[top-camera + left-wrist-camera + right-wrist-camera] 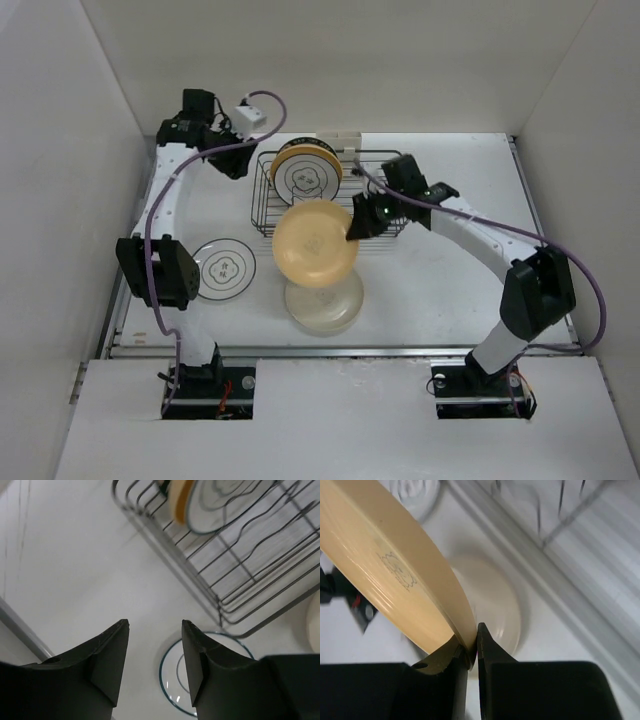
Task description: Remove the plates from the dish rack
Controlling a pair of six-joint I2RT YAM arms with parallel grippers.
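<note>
On the white table [450, 290] the dish rack [262, 215] sits just above the middle of the overhead frame. Two plates stand on edge at its upper left end, a line-drawing plate [305, 178] and a yellow-edged plate [290, 152] behind it. The yellow-orange plate [313, 245] is out of the rack. It hangs tilted just below the rack's lower edge and partly over the cream plate [325, 305], which lies flat at lower centre. A green-rimmed plate [222, 267] lies flat to the left of both. The right gripper [358, 225] is clamped on the yellow-orange plate's right rim, and its wrist view shows the two jaws pinching only the thin edge. The step in hand looks like stacking this plate on the cream one. With so narrow a pinch the plate could swing or slip, so the arm should move slowly and level the plate before it goes down. It should centre the plate over the cream one, let the far edge touch first, and release only once the plate rests flat. The left gripper [232, 160] hovers off the rack's upper left end, jaws partly apart and holding nothing. It is best kept clear of the stack until the plate is set down.
</note>
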